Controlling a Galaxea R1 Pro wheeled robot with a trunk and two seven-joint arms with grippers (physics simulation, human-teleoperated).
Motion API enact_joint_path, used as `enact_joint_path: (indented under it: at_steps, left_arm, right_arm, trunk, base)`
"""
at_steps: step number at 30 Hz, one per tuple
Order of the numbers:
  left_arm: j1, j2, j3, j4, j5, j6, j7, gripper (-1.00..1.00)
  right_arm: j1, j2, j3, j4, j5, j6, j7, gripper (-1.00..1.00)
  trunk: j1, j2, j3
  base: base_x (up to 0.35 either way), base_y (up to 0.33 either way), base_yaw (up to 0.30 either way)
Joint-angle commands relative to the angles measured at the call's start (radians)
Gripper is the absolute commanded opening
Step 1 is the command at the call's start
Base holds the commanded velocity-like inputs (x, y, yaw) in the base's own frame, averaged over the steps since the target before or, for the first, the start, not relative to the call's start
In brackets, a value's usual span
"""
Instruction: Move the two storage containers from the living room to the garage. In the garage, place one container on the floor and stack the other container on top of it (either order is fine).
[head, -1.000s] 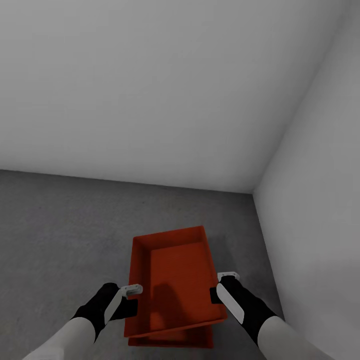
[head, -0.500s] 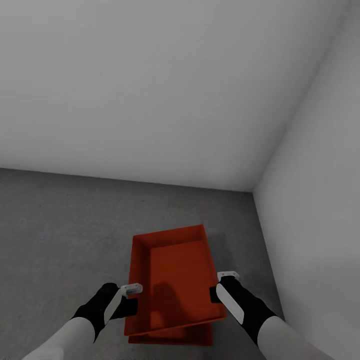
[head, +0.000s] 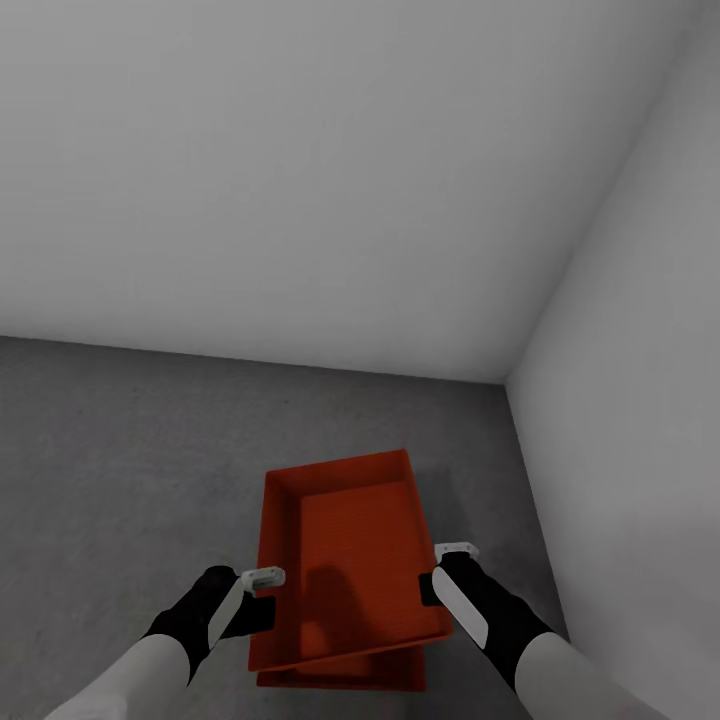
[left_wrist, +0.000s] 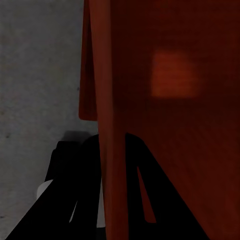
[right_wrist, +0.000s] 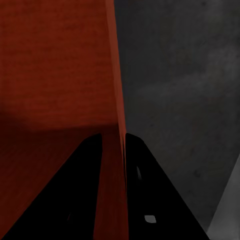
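Head view is looking down into a corner of the garage, where 2 plain grey-white walls (head: 300, 180) are meeting above the dark grey speckled concrete floor (head: 120, 440). Near the lower middle, the upper orange-red rectangular plastic storage container (head: 350, 560) is sitting slightly skewed over the lower orange-red plastic storage container (head: 345, 680), whose near edge is peeking out beneath it. The lower one is resting on the floor, close to the right-hand wall. Whether the upper one is resting on it or is hanging just above it cannot be told.

The left gripper (head: 262, 580) is sitting at the upper container's left wall and the right gripper (head: 448, 556) at its right wall, both arms reaching in from the bottom of the picture.

Left wrist view is showing the black fingers (left_wrist: 80, 200) straddling the upright red wall (left_wrist: 107, 125) of the upper container, 1 finger on each side, with the container's ribbed bottom on one side and grey floor (left_wrist: 35, 75) on the other. The fingers are closing narrowly on that wall.

Right wrist view is showing the same arrangement: black fingers (right_wrist: 75, 200) are pinching the thin red wall (right_wrist: 116, 90) between them, the container's inside lying on one side and dark floor (right_wrist: 185, 90) on the other.
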Motion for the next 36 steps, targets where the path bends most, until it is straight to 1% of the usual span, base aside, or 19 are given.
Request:
enact_joint_path:
  at_steps: [1,21,22,36]
  left_arm:
    - [0.000,-0.007,0.019,0.001,0.000,0.025,0.003,-1.00]
    - [0.000,-0.007,0.019,0.001,0.001,0.025,0.002,-1.00]
    - [0.000,-0.007,0.019,0.001,0.001,0.025,0.002,1.00]
    - [0.000,-0.007,0.019,0.001,0.001,0.025,0.002,1.00]
  right_arm:
    - [0.001,0.000,0.006,0.001,-0.021,0.028,-0.009,-1.00]
    - [0.001,0.000,0.006,0.001,-0.021,0.027,-0.009,-1.00]
    - [0.001,0.000,0.006,0.001,-0.021,0.028,-0.009,1.00]
    - [0.001,-0.001,0.006,0.001,-0.021,0.028,-0.008,1.00]
  trunk:
    - [0.008,0.000,-0.001]
    - [0.008,0.000,-0.001]
    - [0.008,0.000,-0.001]
    - [0.008,0.000,-0.001]
  base:
    - [0.000,0.000,0.000]
    - [0.000,0.000,0.000]
    - [0.000,0.000,0.000]
    - [0.000,0.000,0.000]
